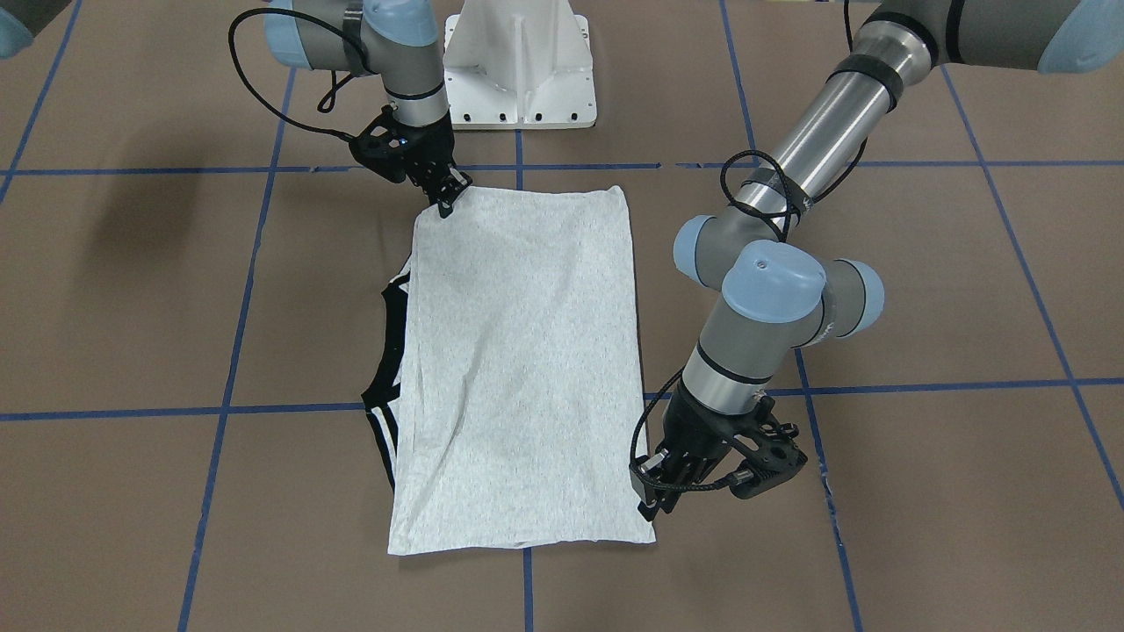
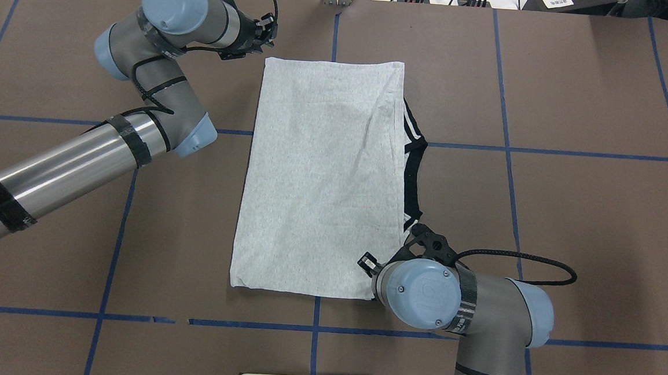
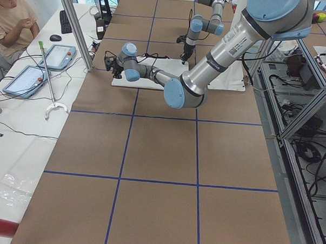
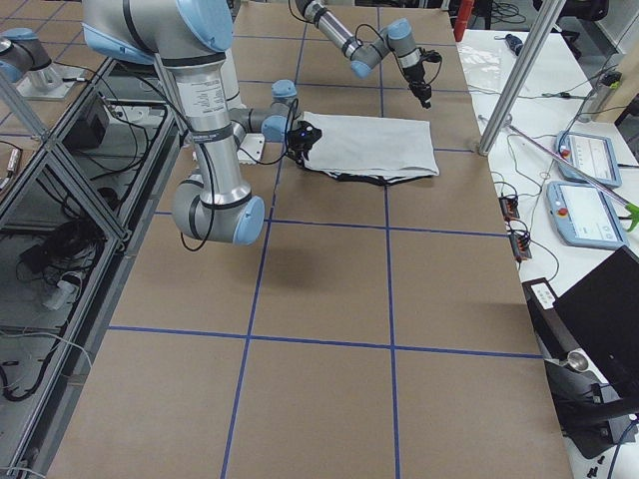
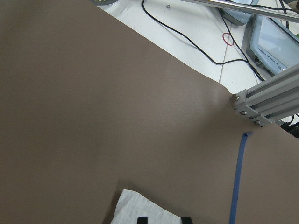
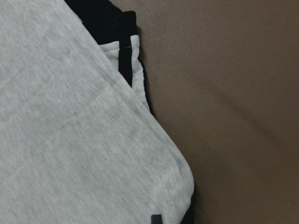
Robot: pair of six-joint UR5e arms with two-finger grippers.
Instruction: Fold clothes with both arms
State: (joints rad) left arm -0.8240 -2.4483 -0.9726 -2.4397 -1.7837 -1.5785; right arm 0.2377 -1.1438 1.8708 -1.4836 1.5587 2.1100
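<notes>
**Folded shirt lies lengthwise between two grippers**

Overhead, the left arm's black two-finger gripper (image 5: pixel 164 220) hangs, fingers apart, over the 11 o'clock corner of the light heather-grey T-shirt (image 2: pixel 323 175). The shirt is flat on the brown table (image 2: pixel 540 223), long axis 12 to 6, with its black collar (image 2: pixel 416 158) poking toward 3. The right arm's black gripper (image 1: pixel 444 207), fingers slightly apart, points down at the 5 o'clock corner.

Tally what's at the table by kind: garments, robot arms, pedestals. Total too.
T-shirt: 1
Robot arms: 2 (left arm, right arm)
White pedestal: 1
Total: 4
</notes>
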